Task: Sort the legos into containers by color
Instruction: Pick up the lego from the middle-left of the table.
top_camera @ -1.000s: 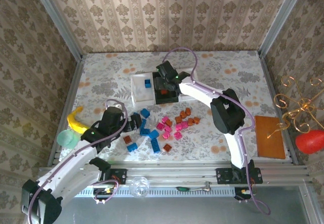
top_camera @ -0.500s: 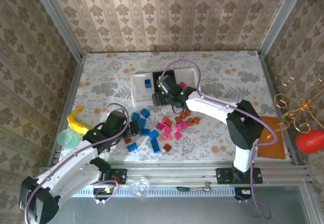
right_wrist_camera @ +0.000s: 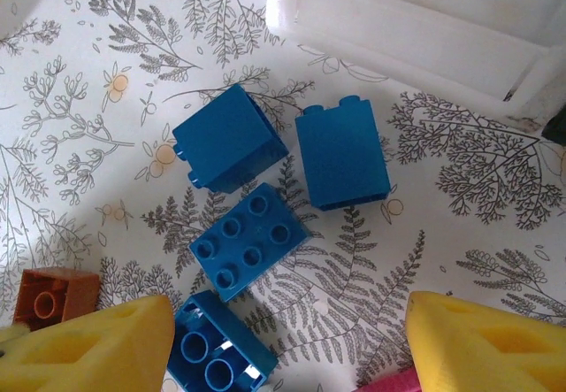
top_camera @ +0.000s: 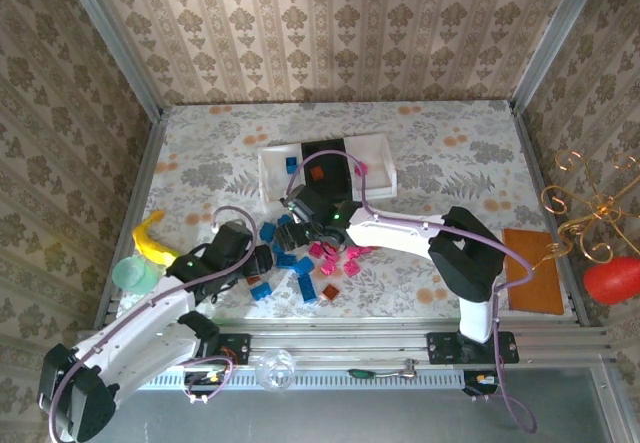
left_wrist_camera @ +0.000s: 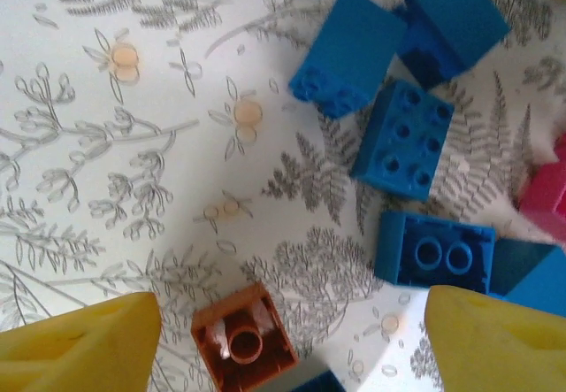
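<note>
Left gripper [left_wrist_camera: 292,330]: fingers spread, nothing grasped. Orange-brown brick [left_wrist_camera: 244,339] lies on floral cloth [left_wrist_camera: 106,144] between them, clear of both pads.

Right gripper [right_wrist_camera: 287,343]: fingers apart, empty, low over blue bricks [right_wrist_camera: 248,242].

Loose legos [top_camera: 318,260]: blue, pink, brown, clustered near-centre, under both grippers.

Containers [top_camera: 264,185]: just far of pile.
- left white tray: blue piece [top_camera: 291,165]
- black middle tray: brown piece [top_camera: 316,173]
- right white tray: pink piece [top_camera: 361,170]

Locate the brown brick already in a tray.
Top view: the brown brick lies in the middle black tray, flanked by white trays holding a blue brick and a pink brick.
</note>
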### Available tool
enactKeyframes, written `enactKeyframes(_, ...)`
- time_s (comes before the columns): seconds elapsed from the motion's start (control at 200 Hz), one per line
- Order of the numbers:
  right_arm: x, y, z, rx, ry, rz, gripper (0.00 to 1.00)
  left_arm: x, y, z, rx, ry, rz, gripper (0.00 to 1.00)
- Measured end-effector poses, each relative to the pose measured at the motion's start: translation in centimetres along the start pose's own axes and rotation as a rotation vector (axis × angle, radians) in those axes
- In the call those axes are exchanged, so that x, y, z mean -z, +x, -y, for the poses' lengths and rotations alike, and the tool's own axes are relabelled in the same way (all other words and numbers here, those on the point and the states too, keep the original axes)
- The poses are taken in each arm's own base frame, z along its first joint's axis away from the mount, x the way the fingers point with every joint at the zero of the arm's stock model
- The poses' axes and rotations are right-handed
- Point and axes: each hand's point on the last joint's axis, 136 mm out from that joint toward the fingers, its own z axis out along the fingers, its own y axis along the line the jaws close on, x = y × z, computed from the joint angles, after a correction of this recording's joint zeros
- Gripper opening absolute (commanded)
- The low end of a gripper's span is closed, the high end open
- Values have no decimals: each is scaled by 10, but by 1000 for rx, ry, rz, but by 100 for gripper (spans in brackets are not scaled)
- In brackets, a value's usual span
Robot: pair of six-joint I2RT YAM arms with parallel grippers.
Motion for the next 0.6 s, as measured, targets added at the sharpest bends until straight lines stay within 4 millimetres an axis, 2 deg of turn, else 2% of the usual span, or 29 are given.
enactKeyframes(0.25,1,10,18,-17,42,-1,71,-1,47,9,-100,9,-127,85)
enactKeyframes(0.375,3,10,23,-26,48,2,72,-10,73,4,-149,-34,-213,76)
enactKeyframes(0.465,8,5,25,-34,51,17,72,-15,82,3,-169,-61,-253,75)
enactKeyframes(0.6,16,1,31,-45,59,38,72,-20,86,2,-181,-78,-270,73)
